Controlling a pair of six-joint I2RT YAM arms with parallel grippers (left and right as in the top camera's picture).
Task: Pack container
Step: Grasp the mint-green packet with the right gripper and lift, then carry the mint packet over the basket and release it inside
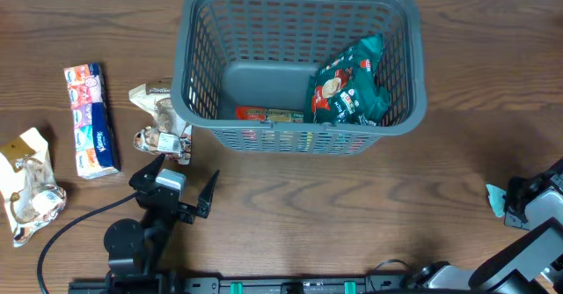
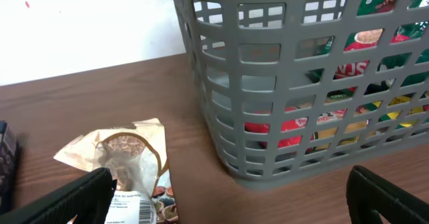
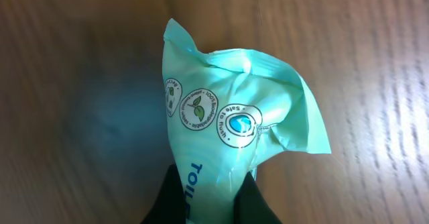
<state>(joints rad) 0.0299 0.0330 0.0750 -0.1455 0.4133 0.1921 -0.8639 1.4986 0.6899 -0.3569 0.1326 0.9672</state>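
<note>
The container (image 1: 299, 140) is a big dark grey slatted basket at the back centre of the wooden table; through its lattice wall (image 2: 281, 83) red and green wrappers show. A green snack bag (image 1: 350, 84) and a red-yellow packet (image 1: 268, 115) lie inside. My left gripper (image 1: 182, 178) stands open in front of its left corner, its black fingers (image 2: 74, 197) wide apart over bare wood, near a brown-and-clear packet (image 2: 127, 157). At the far right my right gripper (image 1: 508, 202) is shut on a mint-green packet (image 3: 228, 117), pinching its lower end just above the table.
Left of the basket lie a brown-and-clear packet (image 1: 163, 118), a red, white and blue pack (image 1: 90, 118) and a beige crumpled packet (image 1: 26, 184). A black cable (image 1: 70, 228) curves along the front left. Bare wood stretches between the two arms.
</note>
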